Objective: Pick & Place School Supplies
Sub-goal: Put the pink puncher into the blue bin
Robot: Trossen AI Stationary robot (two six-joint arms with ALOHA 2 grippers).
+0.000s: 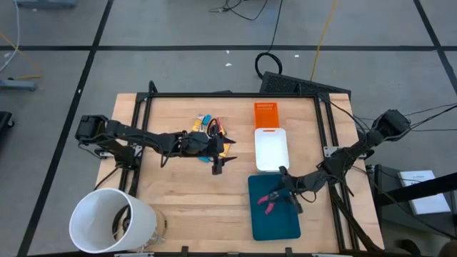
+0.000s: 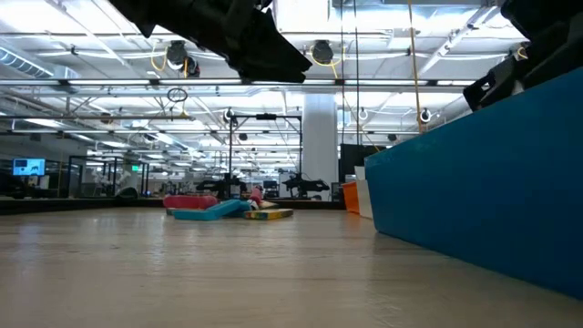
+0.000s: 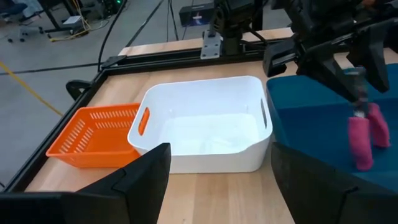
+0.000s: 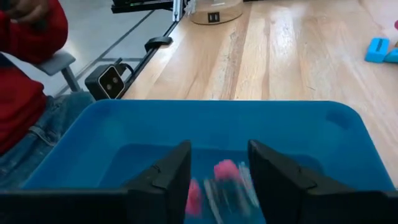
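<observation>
At the table's near left corner stands a big white bucket (image 1: 113, 220), well apart from the work. The left arm reaches across the wood to the middle of the table, where the left gripper (image 1: 218, 165) hangs just beside a small heap of school supplies (image 1: 208, 128): light-blue pieces, yellow-orange bits and something pink-red, lying loose on the tabletop (image 1: 186, 193). Its jaws stand wide apart with nothing between them, as the left wrist view shows, the two dark fingers (image 3: 144, 176) framing bare wood and the trays beyond. Right of the heap, an orange basket tray (image 1: 265, 115) sits at the far edge, with a white tray (image 1: 271, 149) just in front of it and a teal tray (image 1: 273, 207) nearest the front. The right arm comes in from the right side, and the right gripper (image 1: 288, 191) sits over the teal tray, directly above the pink-handled scissors (image 1: 270, 199). In the right wrist view its fingers (image 4: 166, 177) are parted either side of the blurred pink handles; whether they touch the scissors cannot be told. A person in a red top and jeans (image 4: 28, 93) sits beyond the table's edge.
</observation>
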